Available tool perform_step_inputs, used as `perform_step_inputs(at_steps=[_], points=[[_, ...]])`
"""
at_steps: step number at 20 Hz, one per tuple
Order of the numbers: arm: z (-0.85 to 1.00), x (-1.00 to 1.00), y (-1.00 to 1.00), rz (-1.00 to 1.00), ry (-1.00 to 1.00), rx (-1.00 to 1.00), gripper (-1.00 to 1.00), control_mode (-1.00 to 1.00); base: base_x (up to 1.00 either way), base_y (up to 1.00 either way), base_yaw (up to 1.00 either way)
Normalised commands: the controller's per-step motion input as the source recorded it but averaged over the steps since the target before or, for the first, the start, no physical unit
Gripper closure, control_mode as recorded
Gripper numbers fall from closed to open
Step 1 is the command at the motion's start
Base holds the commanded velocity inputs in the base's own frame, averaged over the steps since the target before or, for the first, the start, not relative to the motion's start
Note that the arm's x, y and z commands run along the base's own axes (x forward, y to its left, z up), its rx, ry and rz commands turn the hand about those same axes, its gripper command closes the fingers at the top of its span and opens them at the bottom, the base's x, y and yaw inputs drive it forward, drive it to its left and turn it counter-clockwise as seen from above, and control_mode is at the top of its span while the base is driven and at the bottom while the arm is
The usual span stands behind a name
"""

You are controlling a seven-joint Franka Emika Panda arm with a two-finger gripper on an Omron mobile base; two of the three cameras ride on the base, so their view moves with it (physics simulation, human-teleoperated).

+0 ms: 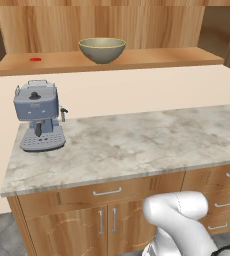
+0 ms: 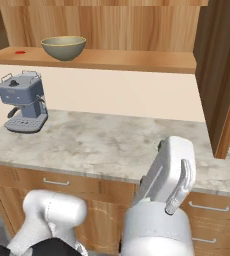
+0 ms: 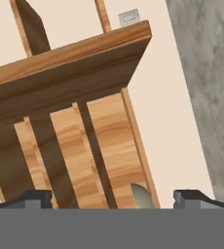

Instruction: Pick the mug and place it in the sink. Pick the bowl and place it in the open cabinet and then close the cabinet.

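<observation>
The olive-tan bowl (image 1: pixel 102 50) (image 2: pixel 63 47) stands upright on the light wood shelf of the open cabinet (image 1: pixel 152 59) (image 2: pixel 137 60), above the counter's back wall. One cabinet door (image 2: pixel 221 75) stands swung out at the right. In the hand view my gripper (image 3: pixel 114 199) is open, its two dark fingertips (image 3: pixel 36 198) far apart with nothing between them, looking at the wooden cabinet (image 3: pixel 75 73) from below and at a tilt. A small olive-grey sliver (image 3: pixel 142 197) near the bottom edge may be the bowl. My arm (image 2: pixel 169 170) is raised in front of the counter.
A blue-grey espresso machine (image 1: pixel 37 115) (image 2: pixel 23 100) stands at the left end of the marble counter (image 1: pixel 147 145) (image 2: pixel 107 145). A small red spot (image 1: pixel 35 59) lies on the shelf left of the bowl. Base cabinets with drawers (image 1: pixel 107 192) run below the counter.
</observation>
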Motion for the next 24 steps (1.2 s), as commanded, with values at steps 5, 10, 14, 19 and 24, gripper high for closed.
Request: perform_step_inputs(at_steps=[5,10,14,19,24], points=[[-0.06,-0.01,-0.56,0.01,-0.07,0.03,-1.00,-1.00,0.00,0.00,0.00],[-0.01,0.00,-0.63,0.00,0.00,0.08,-1.00,-1.00,0.00,0.00,0.00],[-0.10,0.01,-0.62,0.01,0.00,0.07,-1.00,-1.00,0.00,0.00,0.00],[-0.23,0.23,-0.52,0.04,0.00,0.04,-1.00,-1.00,0.00,0.00,0.00],[-0.39,0.43,-0.28,0.09,0.00,0.01,-1.00,-1.00,0.00,0.00,0.00]])
